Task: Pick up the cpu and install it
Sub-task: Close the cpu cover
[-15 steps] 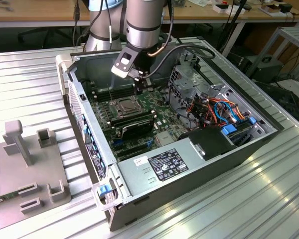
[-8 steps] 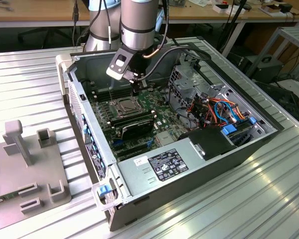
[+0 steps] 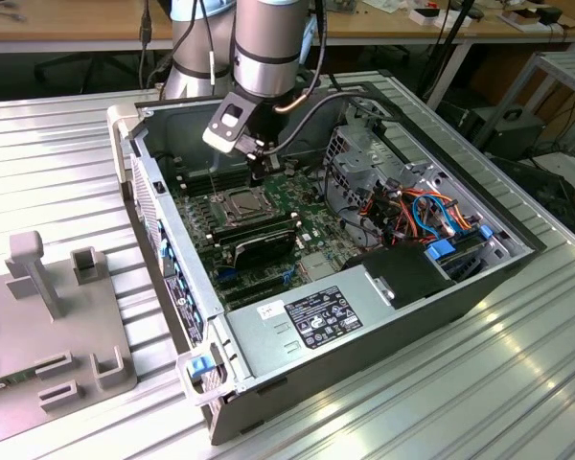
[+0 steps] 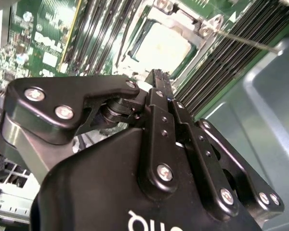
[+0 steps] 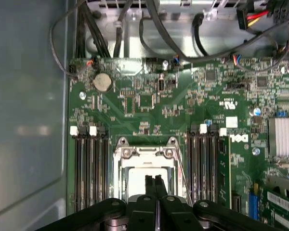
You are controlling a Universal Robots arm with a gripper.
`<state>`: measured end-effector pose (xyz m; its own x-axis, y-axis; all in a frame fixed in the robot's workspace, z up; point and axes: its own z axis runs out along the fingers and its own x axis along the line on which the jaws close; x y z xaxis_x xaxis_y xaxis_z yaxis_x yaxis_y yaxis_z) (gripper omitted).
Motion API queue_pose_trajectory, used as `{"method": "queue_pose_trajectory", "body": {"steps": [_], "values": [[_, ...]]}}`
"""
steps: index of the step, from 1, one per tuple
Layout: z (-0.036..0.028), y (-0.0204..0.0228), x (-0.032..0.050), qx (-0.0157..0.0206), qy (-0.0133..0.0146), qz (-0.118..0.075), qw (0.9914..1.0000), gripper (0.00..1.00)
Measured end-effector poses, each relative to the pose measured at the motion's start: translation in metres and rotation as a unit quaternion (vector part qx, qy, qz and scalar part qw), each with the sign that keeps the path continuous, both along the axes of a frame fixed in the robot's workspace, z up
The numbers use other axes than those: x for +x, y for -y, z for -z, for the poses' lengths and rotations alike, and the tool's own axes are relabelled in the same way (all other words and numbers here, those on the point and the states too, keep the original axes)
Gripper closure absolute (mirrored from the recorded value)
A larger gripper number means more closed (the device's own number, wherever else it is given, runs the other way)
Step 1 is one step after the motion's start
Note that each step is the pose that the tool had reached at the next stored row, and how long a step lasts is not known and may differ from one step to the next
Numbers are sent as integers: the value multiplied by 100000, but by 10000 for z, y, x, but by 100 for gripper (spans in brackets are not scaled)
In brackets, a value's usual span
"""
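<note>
Inside the open case, the gripper hangs just above the socket frame. Jaws pressed together, nothing between them. The cpu lies flat in the socket, between the memory slots.

Lab: workbenches, opened computer case

Open case holds green board, cables, probably a power supply.
</note>
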<state>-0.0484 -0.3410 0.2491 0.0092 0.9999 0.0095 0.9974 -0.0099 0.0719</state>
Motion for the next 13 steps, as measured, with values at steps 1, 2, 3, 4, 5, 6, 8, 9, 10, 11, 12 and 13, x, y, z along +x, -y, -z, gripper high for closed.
{"method": "queue_pose_trajectory", "body": {"steps": [1,2,3,4,5,6,8,9,10,11,12,13], "values": [[2,0,0,-3,-667,-6,99998,89],[2,0,0,-11,-747,1,99997,89],[1,1,-1,-17,-834,5,99997,89],[2,0,0,-4,-941,0,99996,89],[3,0,0,-8,-958,1,99995,89],[3,0,0,-7,-958,-34,99995,89],[4,0,0,-6,-958,-66,99995,89],[5,0,0,-6,-957,-69,99995,89],[7,0,0,4,-953,-69,99995,89],[10,0,0,2,-951,-153,99995,89],[12,0,0,-20,-959,-755,99993,89],[16,0,0,-94,-957,-2577,99962,89]]}}
